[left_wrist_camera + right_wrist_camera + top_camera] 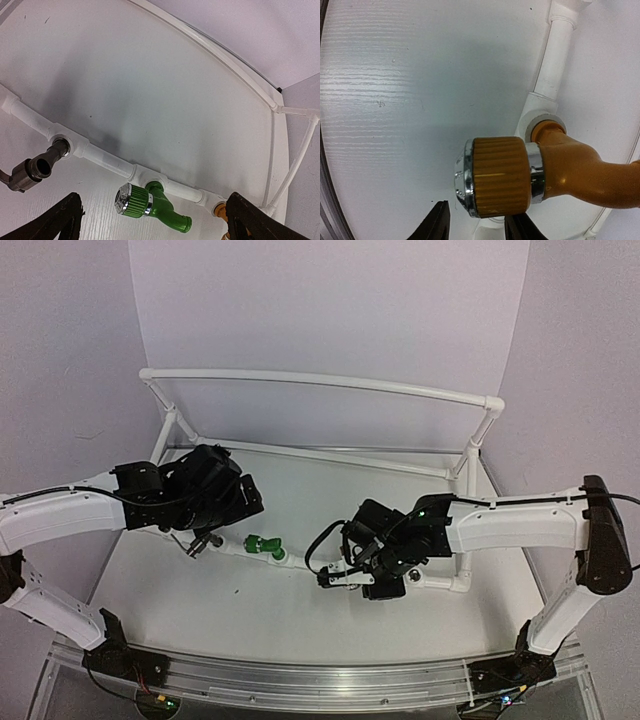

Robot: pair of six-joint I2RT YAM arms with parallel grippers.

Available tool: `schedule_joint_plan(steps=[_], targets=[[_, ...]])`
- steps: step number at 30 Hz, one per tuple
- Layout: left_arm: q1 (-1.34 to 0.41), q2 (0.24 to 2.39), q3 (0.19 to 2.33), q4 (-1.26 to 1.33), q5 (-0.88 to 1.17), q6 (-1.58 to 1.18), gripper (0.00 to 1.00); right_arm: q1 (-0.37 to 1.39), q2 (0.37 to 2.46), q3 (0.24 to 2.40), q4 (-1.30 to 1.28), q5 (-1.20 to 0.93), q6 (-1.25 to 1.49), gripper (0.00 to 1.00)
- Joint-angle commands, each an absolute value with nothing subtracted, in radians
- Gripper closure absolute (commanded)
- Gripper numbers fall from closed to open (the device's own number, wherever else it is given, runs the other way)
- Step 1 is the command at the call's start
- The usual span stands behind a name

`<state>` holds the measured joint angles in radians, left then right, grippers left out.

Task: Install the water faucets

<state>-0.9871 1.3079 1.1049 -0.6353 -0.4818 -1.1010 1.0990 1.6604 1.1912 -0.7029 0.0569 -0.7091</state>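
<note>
— Closest to the right wrist lens, saw the ribbed knob of the brass-gold faucet, filling mid-frame.

— Pointed which way?

— Lay crosswise in that view: chrome cap turned left, spout running off the right edge, neck seated upward in a socket of the white pipe frame.

— And the right gripper?

— Sat just under the knob in the picture, fingertips part-way apart. Couldn't tell whether pinching the knob or merely beside it; too little of the tips showing.

— And the left gripper?

— Spread wide, gripping nothing. Noted one dark finger in each bottom corner of the left wrist view, either side of the green faucet.

— Placed where?

— Plugged into the middle socket of the near rail, between the two arms in the top view. Ran its long axis roughly along the rail: chrome-capped knob to the left, spout aimed down and right.

— And the dark grey faucet?

— Seated in the next socket to the left, below the left arm's wrist. Stuck out from the rail toward the lower left, open round mouth facing the lens, thin lever cut off at the frame edge.

— Gold one seen there too?

— Glimpsed only a sliver by the finger at the picture's right, at the third socket.
</note>
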Motion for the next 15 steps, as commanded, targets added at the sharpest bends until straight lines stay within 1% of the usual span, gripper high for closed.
schedule_joint_plan(steps=[1, 5, 10, 15], targets=[[-0.98, 1.271, 1.102, -0.614, -0.493, -1.108, 0.0, 1.111, 1.652, 1.156, -0.689, -0.007, -0.704, 0.67], [-0.981, 1.278, 1.103, -0.612, -0.49, -1.106, 0.0, 1.111, 1.645, 1.139, -0.643, 0.028, -0.699, 0.82], [-0.98, 1.28, 1.107, -0.612, -0.489, -1.103, 0.0, 1.111, 1.657, 1.146, -0.59, 0.083, -0.677, 0.93], [-0.98, 1.27, 1.098, -0.613, -0.492, -1.107, 0.0, 1.111, 1.665, 1.138, -0.56, 0.114, -0.676, 0.93]])
